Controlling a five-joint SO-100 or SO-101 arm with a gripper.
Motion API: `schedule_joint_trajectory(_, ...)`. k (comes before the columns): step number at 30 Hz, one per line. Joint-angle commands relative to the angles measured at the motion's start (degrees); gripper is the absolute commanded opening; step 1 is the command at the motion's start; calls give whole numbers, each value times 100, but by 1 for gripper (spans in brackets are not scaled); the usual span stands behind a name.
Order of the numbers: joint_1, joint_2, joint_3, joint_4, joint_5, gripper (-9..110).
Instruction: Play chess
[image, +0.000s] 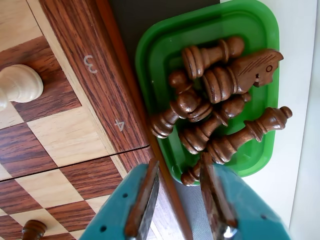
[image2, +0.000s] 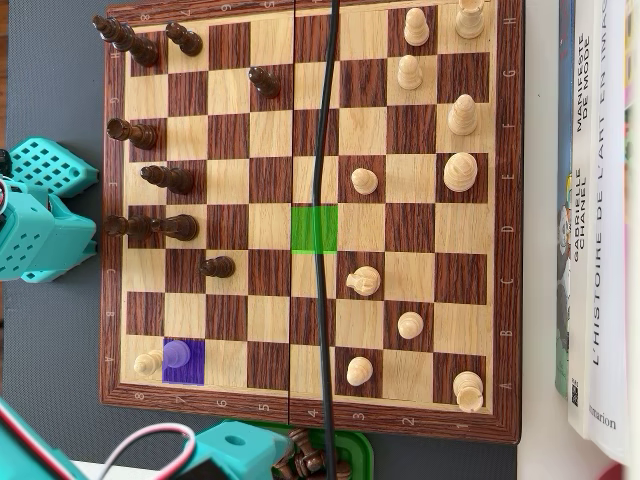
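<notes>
In the wrist view my teal gripper (image: 179, 172) is open, and its jaws straddle the chessboard's (image: 65, 140) wooden edge and the rim of a green tray (image: 150, 45). The board edge, grey mat, tray rim and a small dark pawn show between the fingers. The tray holds several dark chess pieces (image: 220, 80) lying in a heap. One small dark pawn (image: 192, 175) lies right at the tip of the right finger (image: 210, 190). In the overhead view the board (image2: 310, 420) carries dark pieces on the left and light pieces on the right. One square is tinted green (image2: 314, 228) and one purple (image2: 183, 361).
A light pawn (image: 20, 84) stands on the board near the 3 mark, and a dark pawn (image: 32, 230) at the bottom left. A black cable (image2: 320, 150) runs down across the board. Books (image2: 595, 200) lie to the right, and the teal arm base (image2: 40, 220) to the left.
</notes>
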Motion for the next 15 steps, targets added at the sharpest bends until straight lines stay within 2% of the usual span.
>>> schedule_joint_trajectory(1,0,70,-281,18,-35,13)
schedule_joint_trajectory(7,9,932,141,299,-44,13)
schedule_joint_trajectory(15,-105,2821,1793,255,-35,13)
